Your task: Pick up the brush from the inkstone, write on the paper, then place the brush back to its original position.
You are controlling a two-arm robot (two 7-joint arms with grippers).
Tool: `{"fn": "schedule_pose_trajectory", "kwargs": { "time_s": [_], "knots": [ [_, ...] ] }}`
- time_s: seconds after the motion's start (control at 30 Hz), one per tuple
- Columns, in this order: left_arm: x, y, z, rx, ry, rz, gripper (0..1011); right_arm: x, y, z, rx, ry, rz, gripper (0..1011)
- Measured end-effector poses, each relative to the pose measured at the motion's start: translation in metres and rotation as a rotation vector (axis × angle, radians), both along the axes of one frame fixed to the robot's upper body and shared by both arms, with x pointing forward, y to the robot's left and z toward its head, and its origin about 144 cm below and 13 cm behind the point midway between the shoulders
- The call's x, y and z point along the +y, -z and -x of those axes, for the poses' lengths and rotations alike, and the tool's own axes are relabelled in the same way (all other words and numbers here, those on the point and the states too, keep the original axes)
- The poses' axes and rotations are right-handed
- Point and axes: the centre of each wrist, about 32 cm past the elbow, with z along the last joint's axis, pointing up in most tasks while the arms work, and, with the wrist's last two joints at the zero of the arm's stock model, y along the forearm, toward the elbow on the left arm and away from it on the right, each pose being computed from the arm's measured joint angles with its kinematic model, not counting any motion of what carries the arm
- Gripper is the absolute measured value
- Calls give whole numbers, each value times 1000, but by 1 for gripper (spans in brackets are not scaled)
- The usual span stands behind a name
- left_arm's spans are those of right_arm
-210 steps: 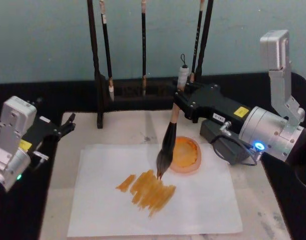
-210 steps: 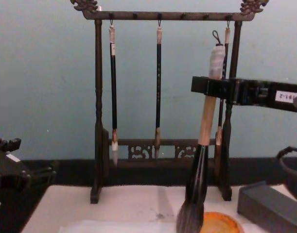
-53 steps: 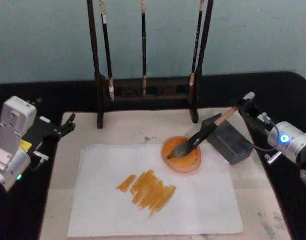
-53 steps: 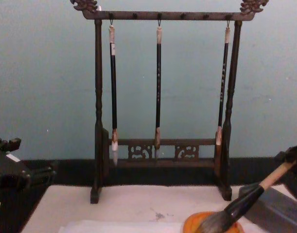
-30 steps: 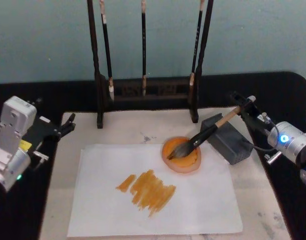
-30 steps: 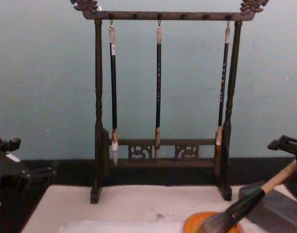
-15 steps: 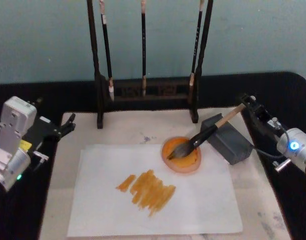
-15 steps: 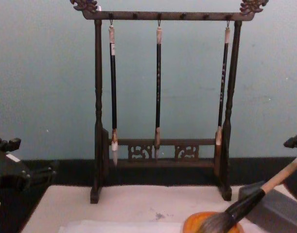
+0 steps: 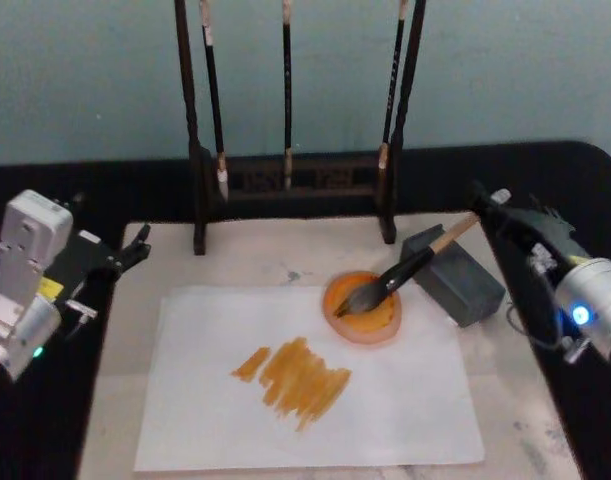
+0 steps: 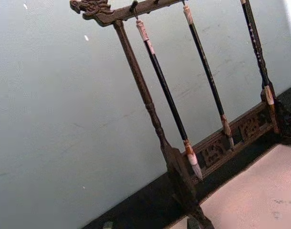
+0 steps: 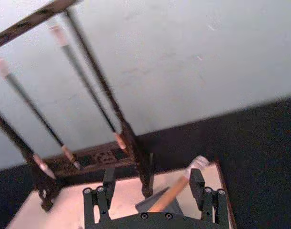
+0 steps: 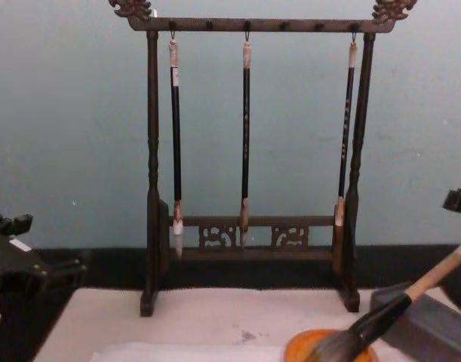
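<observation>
The brush point(image 9: 410, 268) lies slanted, its handle resting on the dark grey inkstone block point(image 9: 463, 285) and its bristles in a round orange dish point(image 9: 365, 320). The chest view shows the brush point(image 12: 381, 320) leaning the same way. My right gripper point(image 9: 493, 208) is open at the brush's white-wrapped top. In the right wrist view the handle point(image 11: 171, 195) lies loose between the spread fingers point(image 11: 107, 188). The paper point(image 9: 405, 400) lies flat with orange strokes point(image 9: 295, 378) at its middle. My left gripper point(image 9: 125, 255) is parked open at the mat's left edge.
A dark wooden rack point(image 9: 285, 180) with three thin hanging brushes stands behind the mat, and is also seen from the chest point(image 12: 245, 143). The pinkish mat point(image 9: 255, 260) lies on a black table point(image 9: 585, 190) in front of a pale blue wall.
My right gripper let go of the brush and drew back to the right, staying open. The brush stays put on the block and dish. My left arm has not moved.
</observation>
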Motion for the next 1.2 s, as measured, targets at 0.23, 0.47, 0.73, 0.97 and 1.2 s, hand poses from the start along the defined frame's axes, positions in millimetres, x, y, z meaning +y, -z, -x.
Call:
{"fn": "schedule_pose_trajectory", "kwargs": {
  "time_s": [0.23, 0.47, 0.73, 0.97, 1.2],
  "knots": [
    [0, 0, 0, 0, 0, 0, 1010, 15, 6, 11, -105, -66, 208, 1000],
    [0, 0, 0, 0, 0, 0, 1010, 23, 20, 19, -156, -105, 356, 1000],
    [0, 0, 0, 0, 0, 0, 1010, 27, 34, 31, -194, -113, 487, 1000],
    [0, 0, 0, 0, 0, 0, 1009, 28, 41, 36, -190, -107, 518, 1000],
    [0, 0, 0, 0, 0, 0, 1010, 26, 43, 35, -181, -105, 515, 1000]
  ]
}}
